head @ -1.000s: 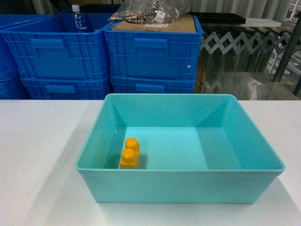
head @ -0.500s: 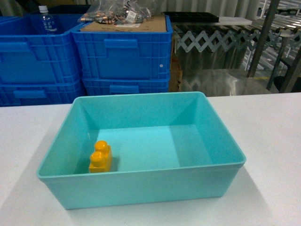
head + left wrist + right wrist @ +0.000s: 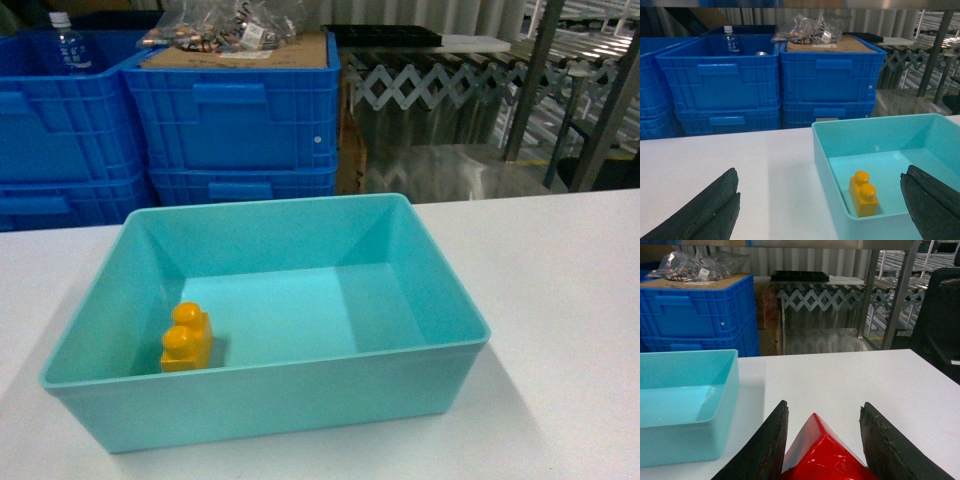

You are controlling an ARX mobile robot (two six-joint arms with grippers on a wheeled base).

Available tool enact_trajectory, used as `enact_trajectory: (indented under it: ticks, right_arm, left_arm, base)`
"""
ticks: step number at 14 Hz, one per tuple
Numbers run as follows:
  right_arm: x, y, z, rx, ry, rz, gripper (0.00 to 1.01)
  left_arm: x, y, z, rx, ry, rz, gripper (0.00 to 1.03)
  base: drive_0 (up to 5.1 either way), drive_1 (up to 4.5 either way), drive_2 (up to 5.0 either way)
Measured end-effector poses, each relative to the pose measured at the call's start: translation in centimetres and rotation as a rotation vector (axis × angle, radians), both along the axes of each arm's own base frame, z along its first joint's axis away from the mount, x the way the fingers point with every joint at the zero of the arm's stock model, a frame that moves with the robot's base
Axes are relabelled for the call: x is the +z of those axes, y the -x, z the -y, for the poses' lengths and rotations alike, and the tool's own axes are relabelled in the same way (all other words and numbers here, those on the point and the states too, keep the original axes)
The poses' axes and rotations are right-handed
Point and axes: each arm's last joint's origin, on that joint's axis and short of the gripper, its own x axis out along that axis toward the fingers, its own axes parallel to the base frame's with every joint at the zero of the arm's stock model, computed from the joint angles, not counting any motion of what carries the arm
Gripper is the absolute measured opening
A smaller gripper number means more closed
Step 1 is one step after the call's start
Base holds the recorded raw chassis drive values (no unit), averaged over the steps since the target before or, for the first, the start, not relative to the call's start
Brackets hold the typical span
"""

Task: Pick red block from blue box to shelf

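Here, right gripper [image 3: 822, 440] pinches the red block [image 3: 822, 457] over white table [image 3: 840, 385].

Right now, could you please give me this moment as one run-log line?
red block: in right gripper | blue box: only yellow brick | left gripper: open

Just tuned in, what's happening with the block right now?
The right gripper is closed on the red block, holding it above the white table, outside the blue box. Only an orange-yellow brick sits in the box. The left gripper is open and empty near the box's near left corner. The steel shelf stands beyond the table; the block is not yet on it.
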Motion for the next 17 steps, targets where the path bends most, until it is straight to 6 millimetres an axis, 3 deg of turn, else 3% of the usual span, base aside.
enact_trajectory:
  ticks: [17]
  right_arm:
    - [0.0,0.0,0.0,0.0,0.0,0.0,0.38]
  left_arm:
    - [0.0,0.0,0.0,0.0,0.0,0.0,0.98]
  base:
    - [-1.5,-1.55,-1.5]
